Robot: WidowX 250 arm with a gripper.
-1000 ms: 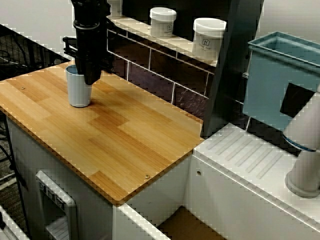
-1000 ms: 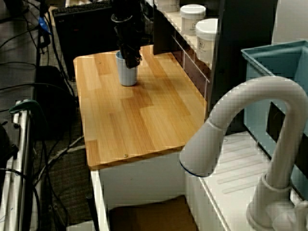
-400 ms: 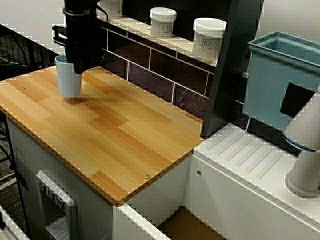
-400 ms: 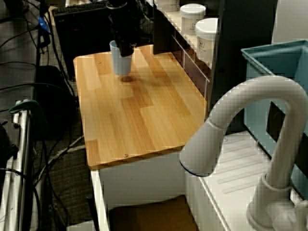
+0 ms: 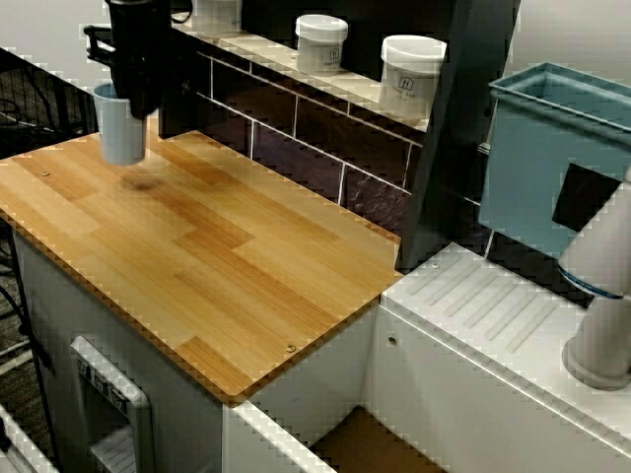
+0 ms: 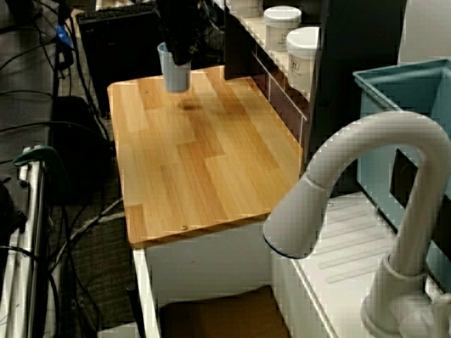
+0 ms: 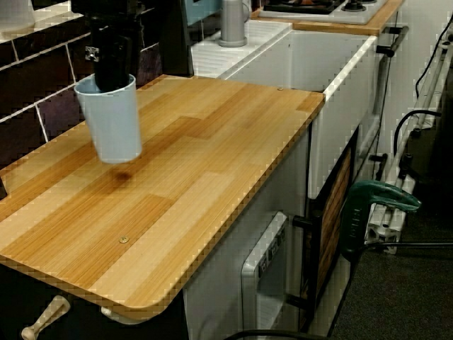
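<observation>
Low counter view: jaws of the gripper are clamped on the rim of a pale blue cup, one finger inside. The cup hangs clear above the wooden counter. Pinched only at the rim, it could tilt and slip.

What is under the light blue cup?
Wooden countertop with a small shadow; the light blue cup hangs above it, held by the hand. Its own underside is not visible.

At the far left, the gripper grips a cup by its rim, clear of the counter. A small jar and a big jar stand on the far shelf; a bin sits right.
</observation>
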